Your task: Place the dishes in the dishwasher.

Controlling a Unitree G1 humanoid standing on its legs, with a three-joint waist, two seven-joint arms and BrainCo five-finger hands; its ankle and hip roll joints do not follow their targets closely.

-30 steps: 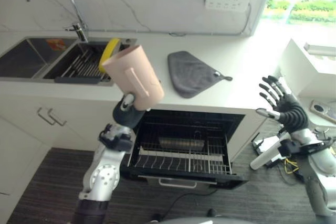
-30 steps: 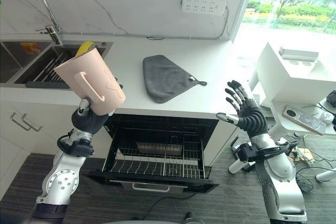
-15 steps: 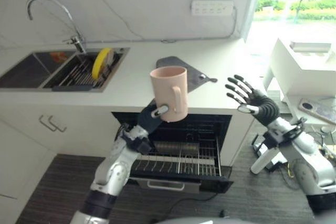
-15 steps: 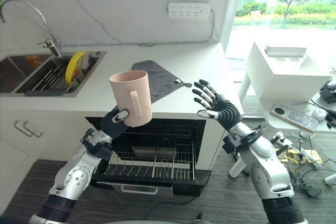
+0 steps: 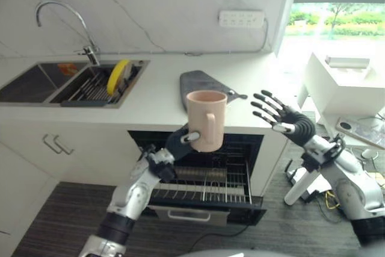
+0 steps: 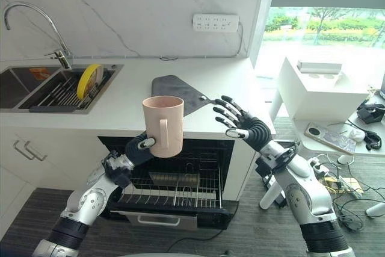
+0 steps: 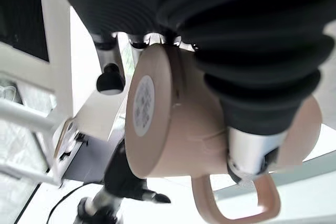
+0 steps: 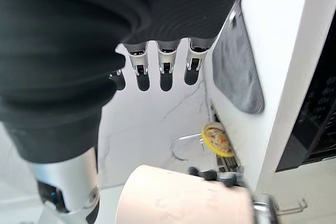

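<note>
A pink mug [image 5: 206, 118] with a handle stands upright in the air before the counter edge, above the open dishwasher [image 5: 204, 186]. My left hand [image 5: 179, 144] is shut on it from below and behind, fingers curled round its body, as the left wrist view shows round the mug [image 7: 173, 129]. My right hand [image 5: 283, 118] hovers open just right of the mug, fingers spread and apart from it; its straight fingers [image 8: 163, 72] point over the mug [image 8: 184, 195]. A yellow plate [image 5: 118, 75] stands on edge in the sink rack.
The dishwasher's wire rack [image 6: 180, 188] is pulled out below the white counter [image 5: 150, 97]. A grey cloth [image 5: 201, 81] lies on the counter behind the mug. Sink and tap [image 5: 60, 22] are at the far left. A white side table [image 5: 343, 82] stands at the right.
The view has shifted. My left hand has swung the mug from tilted by the sink to upright over the dishwasher. My right hand has stayed about where it was.
</note>
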